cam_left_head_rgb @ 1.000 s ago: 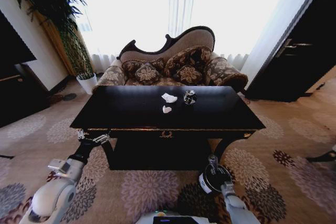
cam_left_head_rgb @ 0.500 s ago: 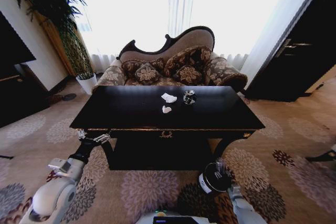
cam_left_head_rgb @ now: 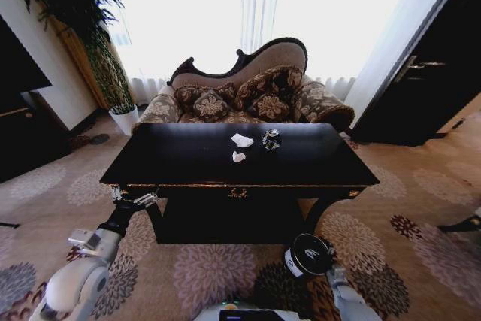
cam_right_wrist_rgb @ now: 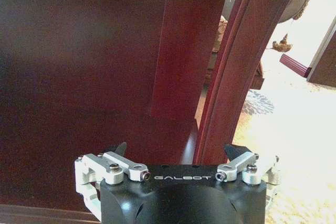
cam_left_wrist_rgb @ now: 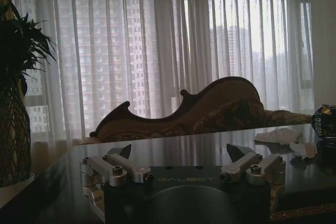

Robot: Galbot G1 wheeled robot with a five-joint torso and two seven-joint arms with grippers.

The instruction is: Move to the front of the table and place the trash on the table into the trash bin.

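Sofa [cam_left_head_rgb: 248, 92]: patterned brown, behind the table, under the bright curtained window; curved back rises past the far table edge in the left wrist view [cam_left_wrist_rgb: 184, 111].
Table [cam_left_head_rgb: 188, 159]: glossy black, straight ahead in the head view, long side facing the robot; gold emblem at the middle of the front rail; top seen low and flat from the left wrist [cam_left_wrist_rgb: 173, 148]; dark reddish panel and leg close before the right wrist [cam_right_wrist_rgb: 84, 66].
Plant [cam_left_head_rgb: 71, 5]: tall, leafy, at the left wall beside the sofa, in a white pot.
Bin [cam_left_head_rgb: 307, 255]: black, white label on its side, standing upright, on the carpet just before the table's right front leg.
Left arm: raised at the table's left front corner.
Left gripper [cam_left_head_rgb: 135, 200]: level with the front edge, just beside the corner; jaws spread wide, nothing between them [cam_left_wrist_rgb: 181, 158].
Right arm: low at the bottom edge, just below the bin.
Right gripper [cam_right_wrist_rgb: 176, 153]: pointed at the table's underside; jaws apart, holding nothing.
Can [cam_left_head_rgb: 271, 139]: dark, shiny, right of centre on the tabletop, toward the back edge.
Far wad [cam_left_head_rgb: 242, 140]: white paper, near the can, on its left.
Near wad [cam_left_head_rgb: 238, 157]: white, smaller, just in front of the far wad, apart from it.
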